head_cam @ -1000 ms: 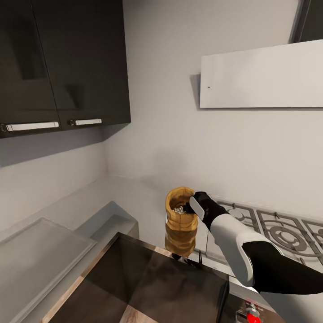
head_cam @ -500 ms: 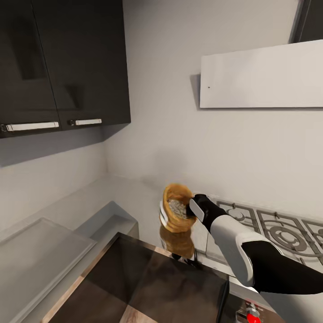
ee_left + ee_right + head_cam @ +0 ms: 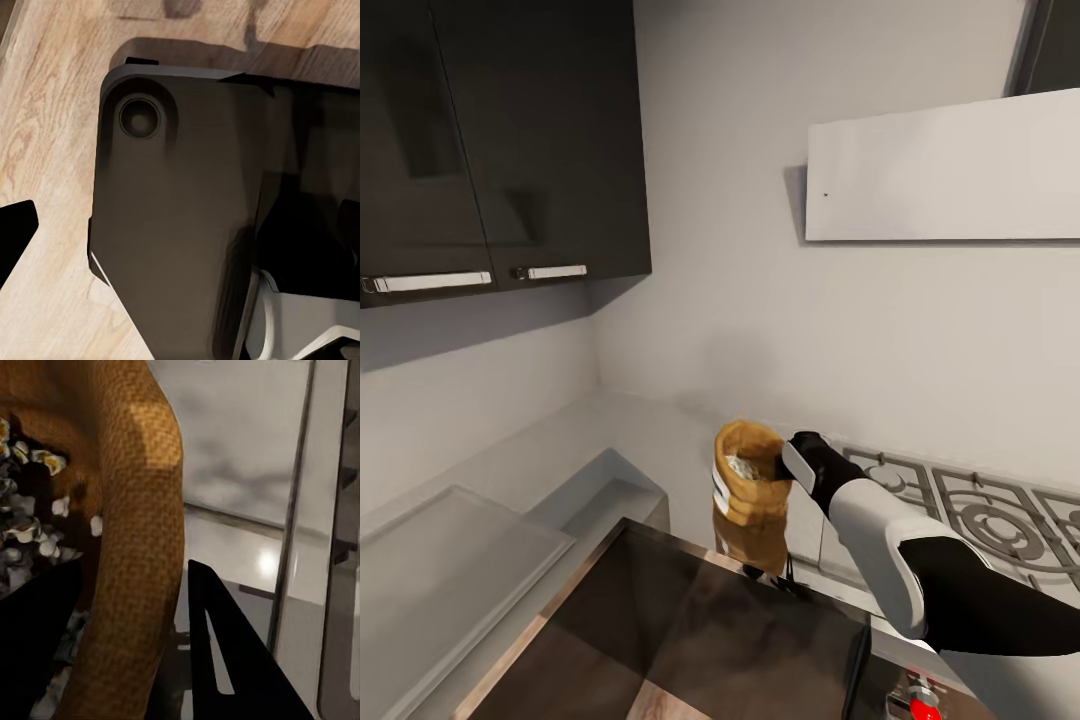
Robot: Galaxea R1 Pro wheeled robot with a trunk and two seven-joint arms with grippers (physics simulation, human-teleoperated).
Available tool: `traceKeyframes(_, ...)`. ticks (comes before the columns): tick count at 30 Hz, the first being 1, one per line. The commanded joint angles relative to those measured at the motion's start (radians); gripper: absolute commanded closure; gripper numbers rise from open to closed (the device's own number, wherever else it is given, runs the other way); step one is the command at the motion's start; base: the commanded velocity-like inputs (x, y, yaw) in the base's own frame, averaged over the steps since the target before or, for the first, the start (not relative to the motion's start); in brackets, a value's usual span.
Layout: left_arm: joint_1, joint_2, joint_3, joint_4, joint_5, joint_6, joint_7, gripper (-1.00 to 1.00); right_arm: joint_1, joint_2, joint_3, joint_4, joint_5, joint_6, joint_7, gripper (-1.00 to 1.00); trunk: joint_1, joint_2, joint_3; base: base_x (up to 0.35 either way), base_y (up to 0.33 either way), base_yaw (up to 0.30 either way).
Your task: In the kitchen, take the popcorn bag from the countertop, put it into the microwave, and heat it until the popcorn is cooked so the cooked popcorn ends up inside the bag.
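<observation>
The tan popcorn bag (image 3: 750, 490) is held tilted above the grey countertop (image 3: 660, 440), with its reflection right under it. Whitish popcorn (image 3: 751, 467) shows in its mouth. My right gripper (image 3: 787, 468) is shut on the bag's rolled rim. In the right wrist view the rim (image 3: 142, 547) runs between the two black fingers, one inside by the popcorn (image 3: 30, 532), one outside. The pale microwave (image 3: 460, 560) sits at lower left, and a dark silver-framed glass panel (image 3: 690, 630), seemingly its door, lies open toward me. A black fingertip (image 3: 15, 234) of my left gripper hangs over wooden floor.
A grated gas hob (image 3: 960, 500) lies right of the bag, under my right arm, with a red knob (image 3: 925, 703) on its front. Dark wall cabinets (image 3: 500, 140) hang at upper left and a white hood (image 3: 950, 170) at upper right. My dark base (image 3: 180, 225) shows below the left wrist.
The bag stood upright a second ago. It has tipped over in the right gripper's hold and shifted slightly left and down. The arm has barely moved.
</observation>
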Motion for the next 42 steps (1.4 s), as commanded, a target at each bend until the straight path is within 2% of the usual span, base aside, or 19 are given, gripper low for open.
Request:
traceKeyframes(1,0.000,0.000,0.000,-0.001,0.009,-0.001,0.000,-1.00,0.000,0.000,0.002,-0.005,-0.012,0.006,-0.008,1.00,0.000,-0.001,-0.001,0.000,0.000,0.000)
traceKeyframes(3,0.000,0.000,0.000,-0.001,0.009,-0.001,0.000,-1.00,-0.001,0.000,0.003,-0.008,-0.011,0.015,-0.009,1.00,0.000,-0.001,-0.001,0.000,0.000,0.000)
traceKeyframes(6,0.000,0.000,0.000,-0.002,0.009,-0.001,0.000,-1.00,-0.001,-0.001,-0.002,-0.018,-0.011,0.079,-0.010,1.00,0.000,-0.001,-0.001,0.000,0.000,0.000)
traceKeyframes(10,0.000,0.000,0.001,-0.002,0.009,-0.001,0.000,-1.00,-0.001,0.000,-0.004,-0.221,-0.012,0.248,-0.014,1.00,0.000,-0.001,-0.001,0.000,0.000,0.000)
traceKeyframes(13,0.000,0.000,0.001,-0.002,0.009,-0.001,0.000,-1.00,-0.001,0.000,-0.004,-0.304,-0.012,0.309,-0.015,1.00,0.000,-0.001,-0.001,0.000,0.000,0.000)
traceKeyframes(29,0.000,-0.001,0.001,-0.001,0.008,-0.001,0.002,-1.00,-0.001,-0.001,-0.003,-0.326,-0.009,0.352,-0.018,1.00,0.000,-0.001,-0.001,-0.001,0.000,0.000)
traceKeyframes(42,0.000,-0.002,0.006,-0.001,0.009,-0.003,0.004,-1.00,-0.001,-0.001,-0.001,-0.330,-0.005,0.350,-0.018,1.00,0.000,-0.001,-0.001,-0.308,0.000,0.000)
